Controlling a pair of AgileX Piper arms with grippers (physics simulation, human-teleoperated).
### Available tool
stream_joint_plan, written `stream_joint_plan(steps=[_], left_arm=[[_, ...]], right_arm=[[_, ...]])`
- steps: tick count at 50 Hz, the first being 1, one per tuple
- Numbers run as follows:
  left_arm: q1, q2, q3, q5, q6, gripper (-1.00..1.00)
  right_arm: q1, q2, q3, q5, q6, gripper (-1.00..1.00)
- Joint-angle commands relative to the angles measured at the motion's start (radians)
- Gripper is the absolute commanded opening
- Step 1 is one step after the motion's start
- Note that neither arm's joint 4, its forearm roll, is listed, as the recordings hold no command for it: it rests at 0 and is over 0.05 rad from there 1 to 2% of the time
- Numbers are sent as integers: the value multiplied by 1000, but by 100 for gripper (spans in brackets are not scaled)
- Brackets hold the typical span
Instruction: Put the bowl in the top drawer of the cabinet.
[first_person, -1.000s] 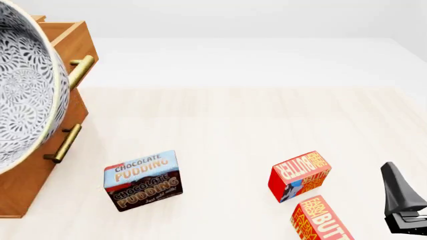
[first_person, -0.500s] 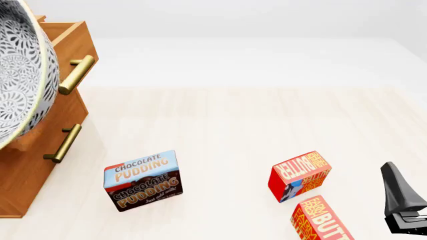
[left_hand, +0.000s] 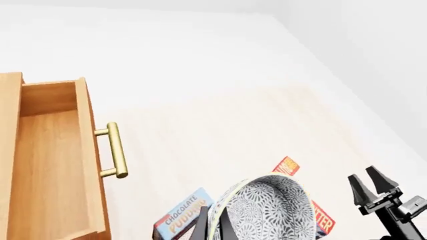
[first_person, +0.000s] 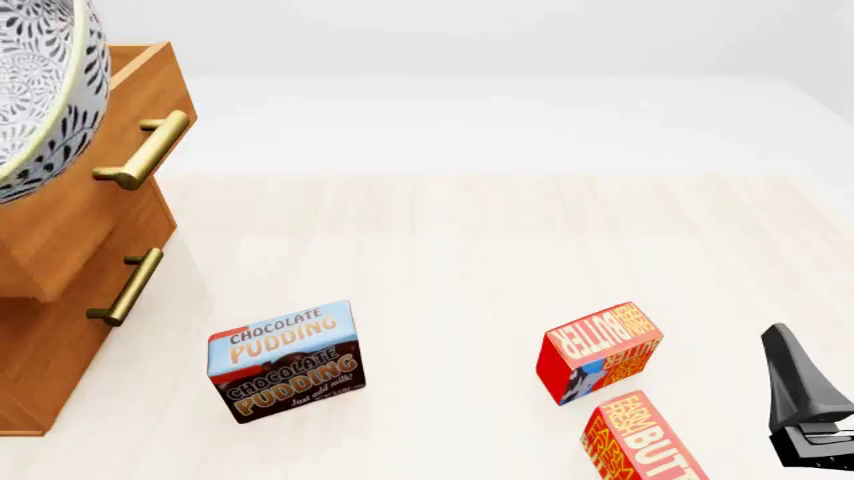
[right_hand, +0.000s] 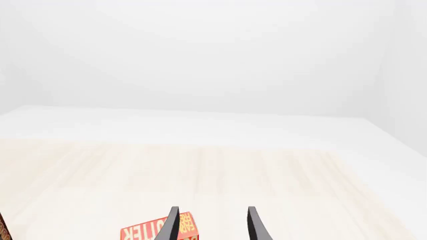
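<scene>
The bowl, white with a dark leaf pattern, hangs tilted at the front view's upper left, above the cabinet. The top drawer is pulled out, and its brass handle juts forward. In the left wrist view my left gripper is shut on the rim of the bowl, with the open, empty top drawer off to one side. My right gripper rests low at the front right, open and empty, its fingers apart.
A chocolate pudding box stands in front of the cabinet. Two red butter boxes lie near my right gripper. The lower drawer is closed, with its handle beneath the top one.
The bowl has moved up and to the left in the front view, uncovering the drawer fronts and handles. The right arm and the boxes have not moved.
</scene>
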Motion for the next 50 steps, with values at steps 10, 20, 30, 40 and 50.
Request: stream_joint_plan(steps=[10,20,30,40,50], left_arm=[[129,59,-7,-15,-168,-100],[192,112,-101,26,-173,-100],[250,143,-115,52,-217,-100],[227,92,9,42,-425,-100],[278,121,-26,54,-432,-100]], right_arm=[[0,0,0,-1,-1,100],[1,0,0,-2,-1,100],[1,0,0,-2,-1,100],[1,0,0,-3,0,100],[0,0,0,-3,0,100]])
